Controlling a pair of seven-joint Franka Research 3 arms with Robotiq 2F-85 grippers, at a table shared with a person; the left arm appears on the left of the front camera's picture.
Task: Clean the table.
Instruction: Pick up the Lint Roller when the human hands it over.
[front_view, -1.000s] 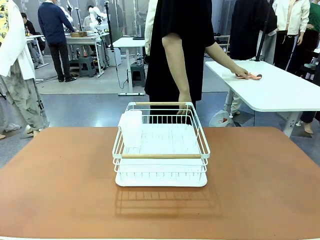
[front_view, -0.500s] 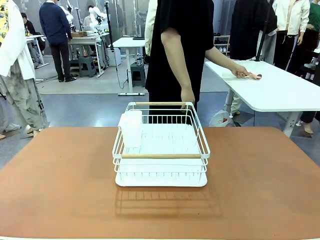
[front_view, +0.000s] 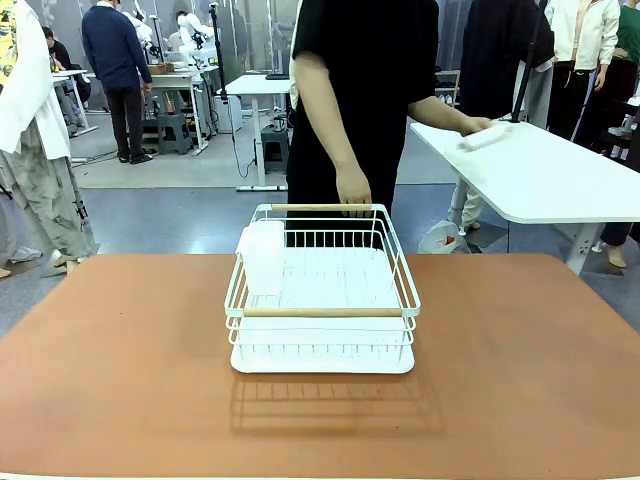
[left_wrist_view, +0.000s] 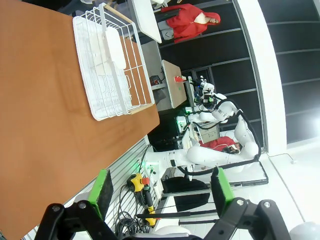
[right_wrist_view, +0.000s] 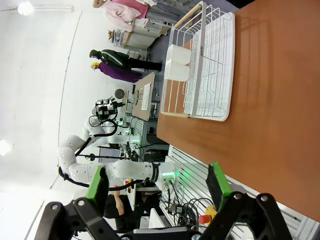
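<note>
The reddish-brown table (front_view: 120, 370) carries a white wire rack (front_view: 322, 312) with wooden handles at its middle. A white cup (front_view: 262, 255) stands in the rack's far left corner. A person in black stands at the far edge with one hand (front_view: 352, 190) at the rack's far handle. In the left wrist view my left gripper (left_wrist_view: 162, 185) is open and off the table's (left_wrist_view: 40, 125) edge, the rack (left_wrist_view: 107, 65) far ahead of it. In the right wrist view my right gripper (right_wrist_view: 158, 182) is open too, with the rack (right_wrist_view: 205, 70) far from it on the table (right_wrist_view: 270, 120).
The person's other hand holds a white, stiff object on the smaller white-topped table (front_view: 550, 180) at the back right. Other people and workbenches stand farther off. Bare tabletop lies on both sides of the rack and in front of it.
The person has shifted left and kept one hand at the rack's far handle. The other hand has moved slightly back over the white table with the object it holds. The rack has stayed put.
</note>
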